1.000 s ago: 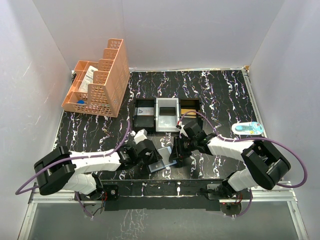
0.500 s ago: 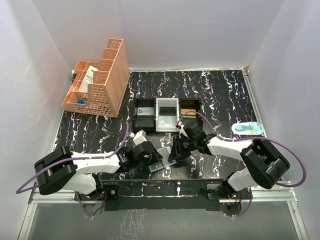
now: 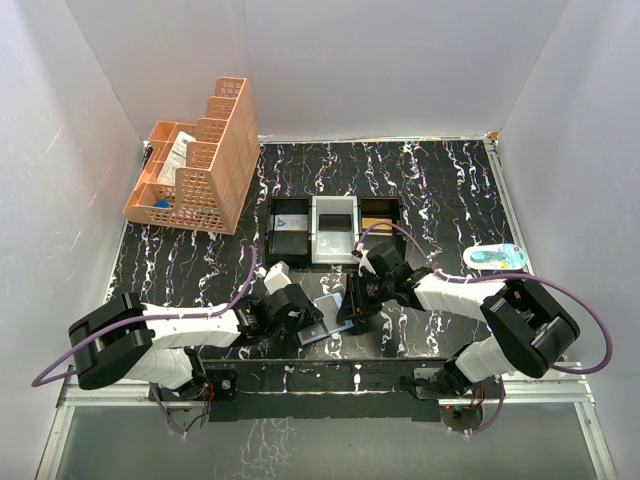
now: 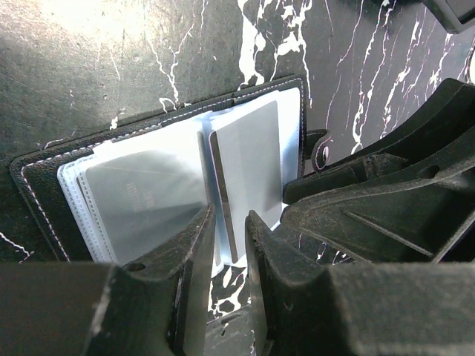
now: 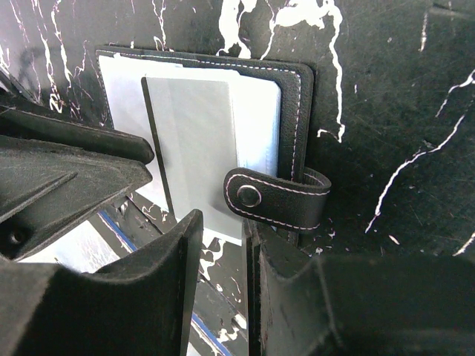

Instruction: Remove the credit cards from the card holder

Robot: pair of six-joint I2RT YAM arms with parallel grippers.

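The card holder [image 3: 322, 322] lies open on the dark marbled table between my two grippers. The left wrist view shows its clear sleeves [image 4: 141, 193] and a grey card [image 4: 252, 163] sticking out of the right panel. My left gripper [image 4: 228, 222] is open by a narrow gap, and the card's near corner lies between the fingertips. In the right wrist view the holder [image 5: 293, 96] shows its black snap tab [image 5: 278, 199] and the same card [image 5: 197, 141]. My right gripper [image 5: 223, 222] is open by a narrow gap at the holder's near edge, beside the tab, with the card's near end in the gap.
A black-and-white three-compartment tray [image 3: 333, 228] stands just behind the holder. An orange basket organiser [image 3: 195, 165] is at the back left. A small blue-and-white item [image 3: 495, 257] lies at the right. The two grippers [image 3: 308, 320] [image 3: 348, 308] are close together.
My left gripper has closed slightly. The holder and the right arm have hardly moved.
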